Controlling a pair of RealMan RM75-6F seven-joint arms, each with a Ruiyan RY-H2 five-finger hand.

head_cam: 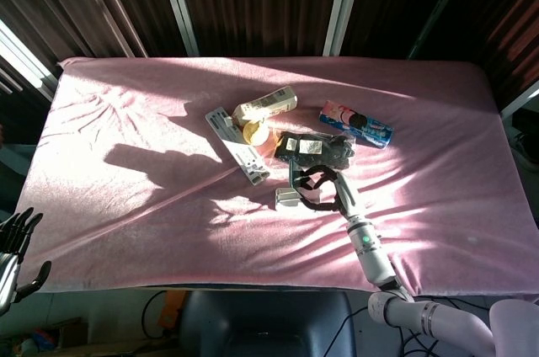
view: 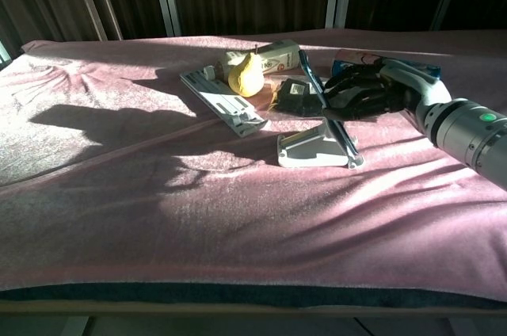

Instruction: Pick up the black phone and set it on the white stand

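The black phone [view: 323, 102] shows edge-on as a thin dark slab, tilted back against the sloped face of the white stand [view: 310, 148]. My right hand [view: 360, 90] grips the phone from the right, fingers wrapped around its upper part. In the head view the phone [head_cam: 292, 175] stands just above the stand [head_cam: 286, 199], with the right hand [head_cam: 324, 187] beside it. My left hand [head_cam: 17, 249] hangs off the table's near left corner, fingers spread and holding nothing.
Behind the stand lie a black packet [view: 295, 95], a long white strip-shaped item [view: 222, 100], a yellow object [view: 245, 76], a cream carton [view: 273, 55] and a blue-and-white snack packet [head_cam: 355, 124]. The pink cloth [view: 158, 217] covers the whole table.
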